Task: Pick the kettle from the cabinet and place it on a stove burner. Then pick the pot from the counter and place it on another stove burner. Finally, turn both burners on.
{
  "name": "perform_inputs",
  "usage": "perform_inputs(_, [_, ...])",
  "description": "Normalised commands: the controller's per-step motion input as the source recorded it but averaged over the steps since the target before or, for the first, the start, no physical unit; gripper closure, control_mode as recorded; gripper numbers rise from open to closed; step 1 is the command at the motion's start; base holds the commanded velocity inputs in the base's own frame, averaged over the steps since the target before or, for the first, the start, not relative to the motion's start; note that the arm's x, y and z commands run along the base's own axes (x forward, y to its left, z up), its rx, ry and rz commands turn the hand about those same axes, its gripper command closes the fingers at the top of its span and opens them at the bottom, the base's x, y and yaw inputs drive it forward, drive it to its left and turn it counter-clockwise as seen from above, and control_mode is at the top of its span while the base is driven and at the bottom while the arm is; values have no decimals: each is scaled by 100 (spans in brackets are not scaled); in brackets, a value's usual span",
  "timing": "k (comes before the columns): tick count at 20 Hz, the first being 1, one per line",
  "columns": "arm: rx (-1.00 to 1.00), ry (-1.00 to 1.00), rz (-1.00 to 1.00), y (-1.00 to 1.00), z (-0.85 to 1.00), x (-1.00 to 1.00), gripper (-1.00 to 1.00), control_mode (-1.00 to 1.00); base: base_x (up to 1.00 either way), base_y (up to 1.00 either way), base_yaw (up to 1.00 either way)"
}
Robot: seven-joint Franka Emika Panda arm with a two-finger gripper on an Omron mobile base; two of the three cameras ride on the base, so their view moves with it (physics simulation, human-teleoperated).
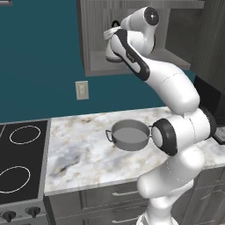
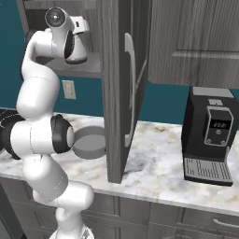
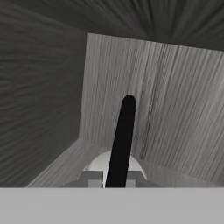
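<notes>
Jaws pinched nearly shut, my gripper (image 3: pixel 114 181) grips the kettle's (image 3: pixel 98 165) thin black handle (image 3: pixel 122 140), which runs straight up between my tips. The kettle sits directly beneath my hand, inside the cabinet (image 1: pixel 94 44) niche on its shelf. To free it I judge I must lift, then draw back toward the cooktop (image 1: pixel 22 162) at lower left.
</notes>
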Motion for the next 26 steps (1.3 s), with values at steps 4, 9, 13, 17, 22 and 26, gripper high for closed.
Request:
perform_inputs(4, [0,0,0,0,0,-11,100,-100,0,0,0])
perform_inputs(9, [0,-1,0,0,0,-42,100,-100,0,0,0])
perform_inputs(13, [0,-3,0,0,0,-51,100,-100,0,0,0])
perform_inputs(17, [0,-4,0,0,0,-55,100,-100,0,0,0])
perform_inputs(22, [0,0,1,0,0,-54,100,-100,0,0,0])
perform_inputs(26, [0,0,3,0,0,-56,100,-100,0,0,0])
